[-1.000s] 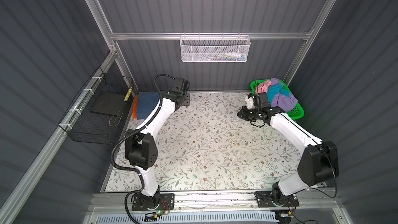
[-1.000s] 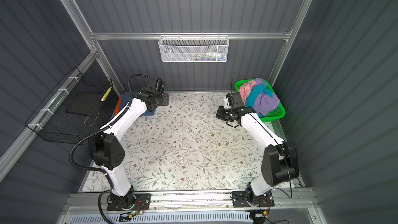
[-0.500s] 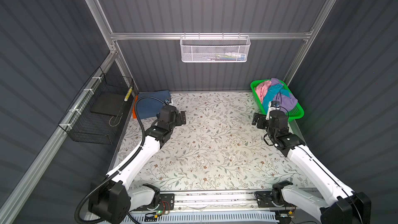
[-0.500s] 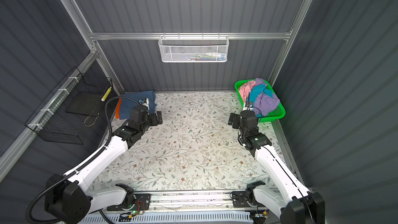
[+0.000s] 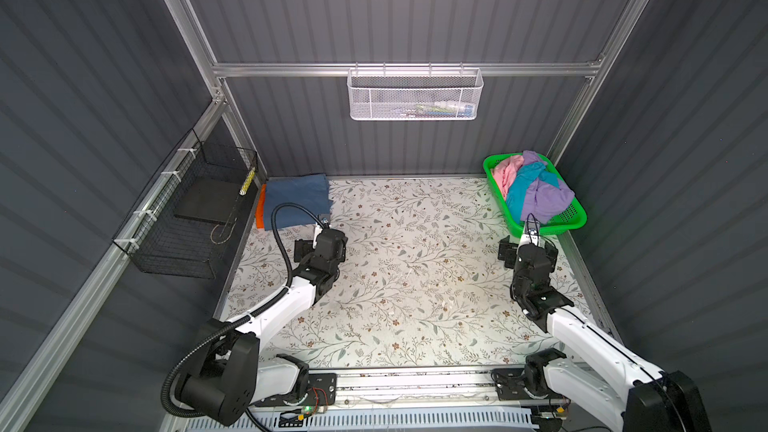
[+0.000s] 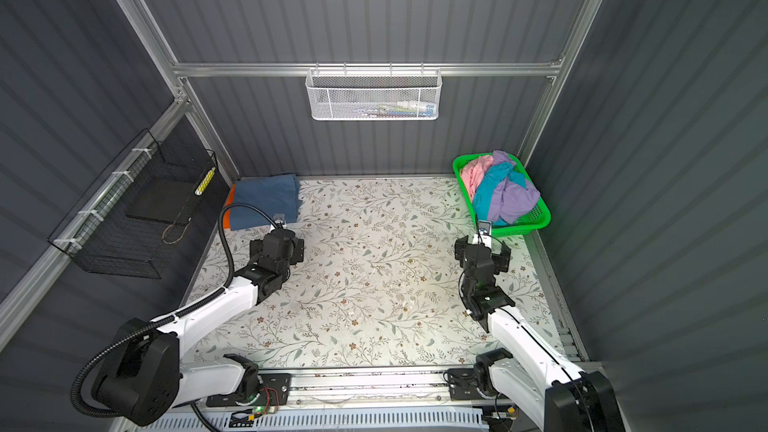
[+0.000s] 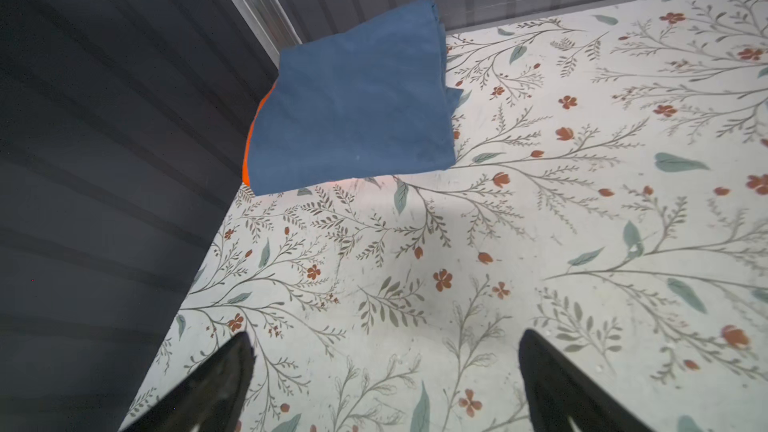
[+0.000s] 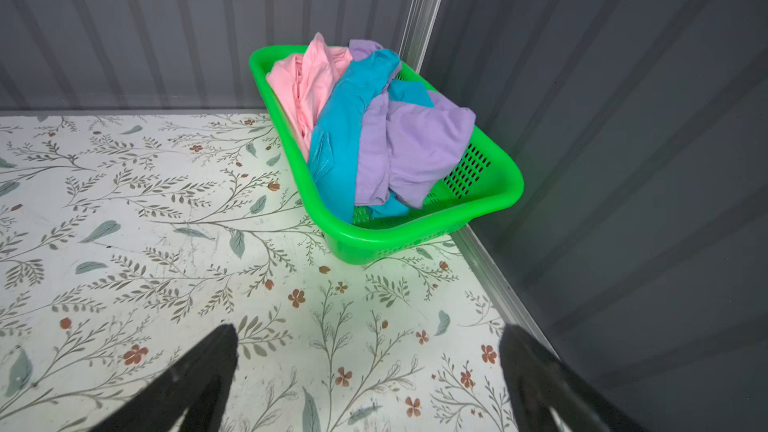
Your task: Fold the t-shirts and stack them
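Extended forward with the white-and-black left arm [image 5: 286,305] and right arm [image 5: 582,334], wrists tipped downward; black two-finger left end effector [image 7: 384,336] and right end effector [image 8: 369,330] spread wide, both empty.

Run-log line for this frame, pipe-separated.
stack: blue t-shirt folded atop orange t-shirt, far-left corner | basket: pink t-shirt, turquoise t-shirt, lilac t-shirt, crumpled | left gripper: open, empty | right gripper: open, empty
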Motion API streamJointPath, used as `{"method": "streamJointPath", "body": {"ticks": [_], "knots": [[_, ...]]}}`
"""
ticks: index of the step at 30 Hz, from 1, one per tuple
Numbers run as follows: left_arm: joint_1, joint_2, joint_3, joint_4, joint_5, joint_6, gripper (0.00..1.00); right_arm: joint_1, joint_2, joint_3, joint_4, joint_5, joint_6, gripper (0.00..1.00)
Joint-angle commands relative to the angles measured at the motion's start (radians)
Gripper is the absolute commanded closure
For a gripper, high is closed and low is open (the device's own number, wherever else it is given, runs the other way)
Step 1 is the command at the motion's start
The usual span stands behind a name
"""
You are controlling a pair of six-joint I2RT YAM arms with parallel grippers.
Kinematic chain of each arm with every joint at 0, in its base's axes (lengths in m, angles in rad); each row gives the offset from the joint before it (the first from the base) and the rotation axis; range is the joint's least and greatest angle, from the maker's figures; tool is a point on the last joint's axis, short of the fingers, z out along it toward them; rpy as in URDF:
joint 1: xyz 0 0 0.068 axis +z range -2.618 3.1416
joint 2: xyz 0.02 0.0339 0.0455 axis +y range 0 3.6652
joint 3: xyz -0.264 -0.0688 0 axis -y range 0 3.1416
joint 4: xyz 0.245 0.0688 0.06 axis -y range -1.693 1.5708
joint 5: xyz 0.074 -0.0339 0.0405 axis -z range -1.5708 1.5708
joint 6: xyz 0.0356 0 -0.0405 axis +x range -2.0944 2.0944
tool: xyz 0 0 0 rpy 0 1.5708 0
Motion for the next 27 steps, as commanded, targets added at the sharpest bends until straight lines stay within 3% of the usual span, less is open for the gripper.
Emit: {"method": "streamJointPath", "body": {"ticks": [1, 4, 6, 9, 18, 21, 23, 25, 27], "knots": [[0.004, -0.067, -0.113, 0.175, -0.078, 0.059, 0.00, -0.024, -0.040, -0.081, 0.133, -0.029, 0.005, 0.01], [0.009, -0.047, -0.195, 0.309, -0.139, 0.081, 0.00, -0.076, -0.009, -0.097, 0.060, -0.041, 0.103, 0.01], [0.017, 0.004, -0.217, 0.352, -0.148, 0.087, 0.00, -0.095, 0.041, -0.110, 0.116, -0.020, 0.106, 0.01], [0.031, 0.091, -0.233, 0.432, -0.154, 0.077, 0.00, -0.119, 0.091, -0.094, 0.162, -0.095, 0.085, 0.01], [0.172, 0.281, -0.165, 0.675, 0.119, 0.078, 0.00, -0.166, 0.329, -0.011, 0.351, -0.124, -0.005, 0.01], [0.197, 0.361, -0.123, 0.717, 0.168, 0.125, 0.00, -0.181, 0.392, 0.008, 0.426, -0.187, -0.041, 0.01], [0.218, 0.439, -0.150, 0.892, 0.177, 0.145, 0.00, -0.187, 0.398, 0.053, 0.334, -0.228, -0.028, 0.01], [0.256, 0.399, -0.148, 0.783, 0.251, 0.086, 0.00, -0.197, 0.386, 0.031, 0.376, -0.322, -0.002, 0.01], [0.274, 0.460, -0.224, 1.007, 0.270, 0.085, 0.00, -0.204, 0.380, 0.011, 0.414, -0.378, 0.031, 0.01]]}}
